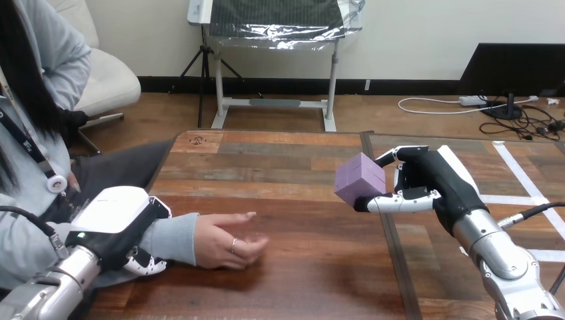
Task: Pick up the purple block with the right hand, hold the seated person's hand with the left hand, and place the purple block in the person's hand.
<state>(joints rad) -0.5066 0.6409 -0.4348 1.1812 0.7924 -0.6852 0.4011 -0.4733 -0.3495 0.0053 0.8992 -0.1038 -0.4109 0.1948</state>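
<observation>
Well to the right of the person's hand (pixel 226 241), and farther up the wooden table (pixel 300 287) from it, the purple block (pixel 360 179) sat tilted in the grip of the robot's right hand (pixel 433 180). That hand was clamped on the block: its thumb (pixel 400 203) lay along the block's near lower edge while its fingers (pixel 400 153) hooked over the far upper side. The block's left faces were turned toward the person's hand, and open tabletop lay between the two. The right hand's silver forearm (pixel 506 260) ran down and away to the right, on the side farthest from the person's hand.

The person's hand itself rested on the table, turned partly palm down, with its fingers loosely curled and nothing in it. A grey sleeve (pixel 174 238) covered the wrist just to its left. On that sleeve, immediately left of the person's hand, sat the robot's left hand (pixel 116 213). Its white-shelled back lay over the top of the wrist and its fingers (pixel 145 266) wrapped round the near underside, closed about the wrist rather than about the person's hand proper. The left forearm (pixel 46 293) came in from the corner below and to the left of the person's hand.
</observation>
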